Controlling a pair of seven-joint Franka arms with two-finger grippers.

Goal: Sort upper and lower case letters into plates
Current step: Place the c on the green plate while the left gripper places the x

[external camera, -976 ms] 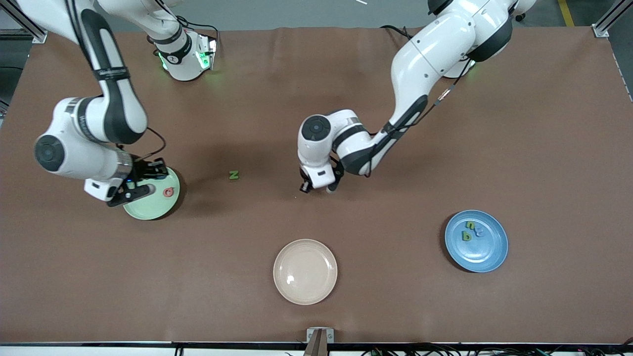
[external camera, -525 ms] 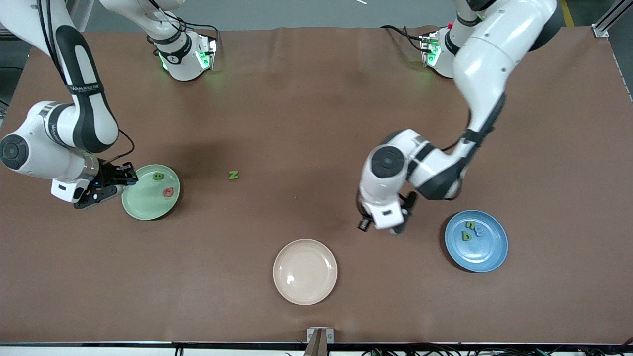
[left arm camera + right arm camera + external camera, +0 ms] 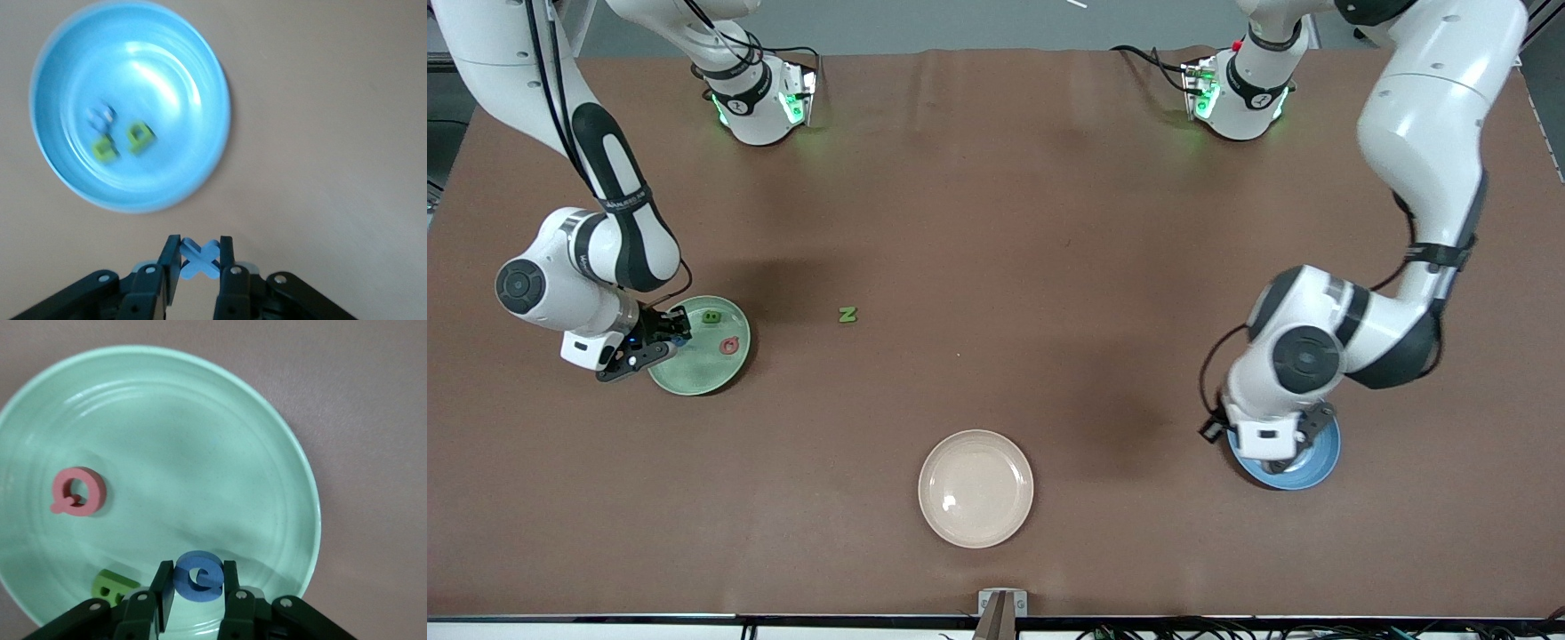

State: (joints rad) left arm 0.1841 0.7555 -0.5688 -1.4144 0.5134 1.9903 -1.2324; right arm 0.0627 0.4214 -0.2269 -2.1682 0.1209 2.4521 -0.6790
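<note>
Holding a red letter (image 3: 79, 491) and a green letter (image 3: 115, 586), the mint plate (image 3: 267, 453) sits under the right gripper (image 3: 197, 590) clamping a blue letter (image 3: 197, 574); the left gripper (image 3: 199, 267) pinches a blue x (image 3: 200, 256) by the blue plate (image 3: 193, 80).

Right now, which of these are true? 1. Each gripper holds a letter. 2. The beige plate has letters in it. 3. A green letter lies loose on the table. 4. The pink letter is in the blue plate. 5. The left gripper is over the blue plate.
1. True: the left gripper is shut on a pale blue letter, the right gripper on a dark blue letter.
2. False: the beige plate is empty.
3. True: the green letter lies on the table, between the arms.
4. False: the pink letter lies in the green plate.
5. True: it is over the blue plate.
</note>
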